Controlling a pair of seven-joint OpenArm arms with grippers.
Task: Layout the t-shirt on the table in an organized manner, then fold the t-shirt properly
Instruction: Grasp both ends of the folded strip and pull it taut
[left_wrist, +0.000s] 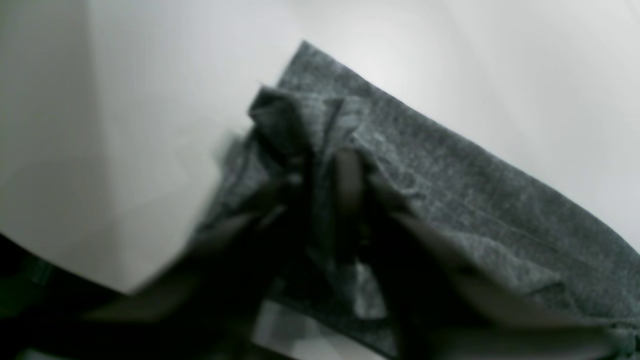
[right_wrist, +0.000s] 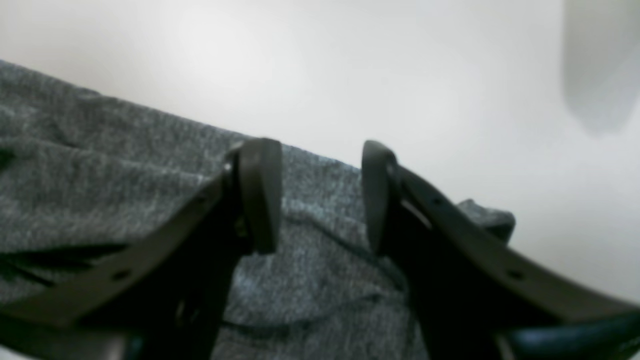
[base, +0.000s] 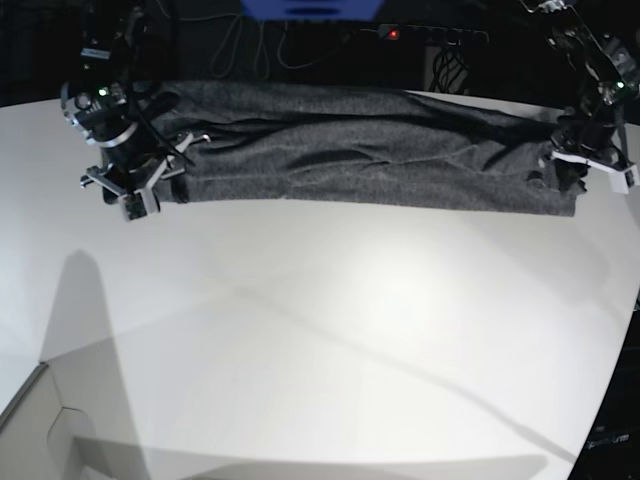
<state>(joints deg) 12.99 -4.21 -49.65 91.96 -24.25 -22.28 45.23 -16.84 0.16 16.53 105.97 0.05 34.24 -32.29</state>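
Note:
The charcoal-grey t-shirt (base: 370, 150) lies as a long, wrinkled band across the far side of the white table (base: 350, 330). My right gripper (right_wrist: 318, 197) is open at the shirt's left end in the base view, its fingers apart just above the fabric (right_wrist: 100, 175) with nothing between them. My left gripper (left_wrist: 325, 190) is at the shirt's right end (base: 560, 185) in the base view. In the blurred left wrist view, a bunched corner of cloth (left_wrist: 295, 130) sits at its fingertips. I cannot tell whether the jaws still pinch it.
Behind the table the background is dark, with cables and a power strip showing a red light (base: 393, 34). The table's curved edge (base: 615, 390) runs down the right. A pale box corner (base: 45, 430) sits at the lower left.

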